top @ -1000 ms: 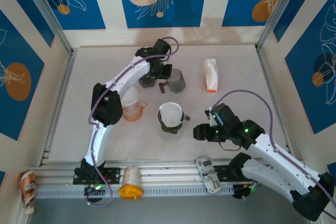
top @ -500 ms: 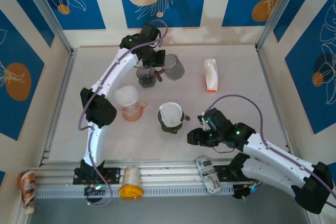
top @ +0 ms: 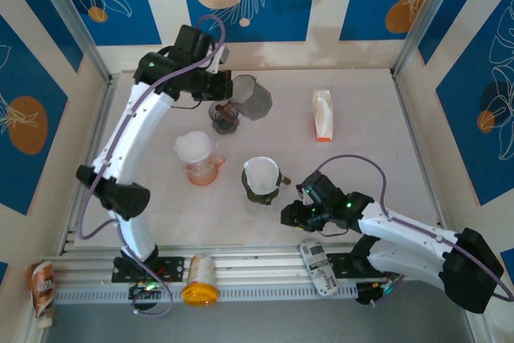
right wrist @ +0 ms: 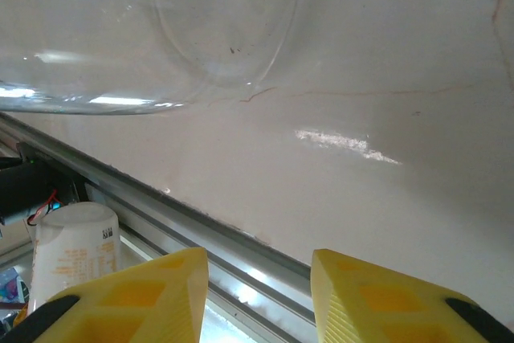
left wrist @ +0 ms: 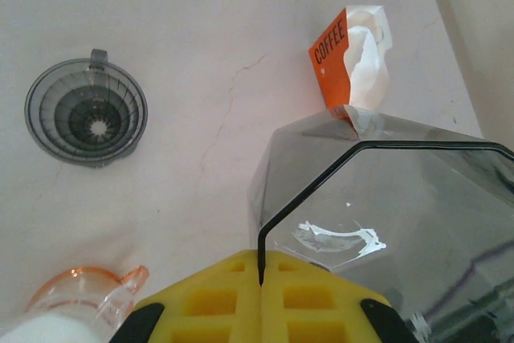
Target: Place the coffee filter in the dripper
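Hovering parted and empty, the right gripper [top: 287,216] is seemingly lining up for the filter [top: 261,173] while the left gripper [left wrist: 261,283] is pinching a clear jug [left wrist: 385,198].

— What did the arms look like?
— White shells with black joints on the left arm [top: 130,130] and right arm [top: 405,232], each trailing a purple cable [top: 353,157].
— And the fingers [right wrist: 128,295]?
— Yellow, moulded in a waffle grid, with black pads behind them.

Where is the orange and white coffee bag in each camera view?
Top external: orange-and-white coffee bag, upper right of centre.
Left wrist: bag upper right, behind the clear grey jug.
Right wrist: aimed at the metal rail.
Shared landmark: grey ribbed dripper, left of the bag.
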`<state>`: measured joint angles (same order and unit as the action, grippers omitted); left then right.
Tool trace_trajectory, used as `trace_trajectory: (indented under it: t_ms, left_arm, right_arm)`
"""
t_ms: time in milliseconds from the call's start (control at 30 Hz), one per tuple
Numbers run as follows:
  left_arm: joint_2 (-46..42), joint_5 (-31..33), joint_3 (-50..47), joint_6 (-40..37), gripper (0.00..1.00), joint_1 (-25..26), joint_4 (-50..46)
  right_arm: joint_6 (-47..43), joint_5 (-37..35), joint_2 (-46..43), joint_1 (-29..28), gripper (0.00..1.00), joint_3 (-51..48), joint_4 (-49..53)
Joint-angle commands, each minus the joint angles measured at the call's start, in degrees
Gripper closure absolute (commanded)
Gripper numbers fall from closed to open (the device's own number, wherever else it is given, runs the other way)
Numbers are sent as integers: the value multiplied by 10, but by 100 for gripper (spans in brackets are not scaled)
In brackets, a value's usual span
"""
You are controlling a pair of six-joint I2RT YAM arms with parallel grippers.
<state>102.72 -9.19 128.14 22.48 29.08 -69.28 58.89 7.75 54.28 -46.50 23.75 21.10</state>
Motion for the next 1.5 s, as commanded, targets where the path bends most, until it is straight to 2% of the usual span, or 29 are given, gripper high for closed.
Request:
trace_trajectory:
  t_ms: [0,267,767,1467]
  left_arm:
    - [-54,-24,-54,-3,100,-9,29]
    - [-142,-32,-178,12,100,-13,87]
    - [-142,-39,-164,21,100,-43,86]
    - [-194,-57,-163,16,100,-94,71]
  right_arm:
    - [39,13,13,-9,62,-8,-61]
    - [93,-2,46,-10,65,-28,-139]
    - [148,-16,152,-15,66,-22,-295]
    - [86,26,350,48,70,133,-338]
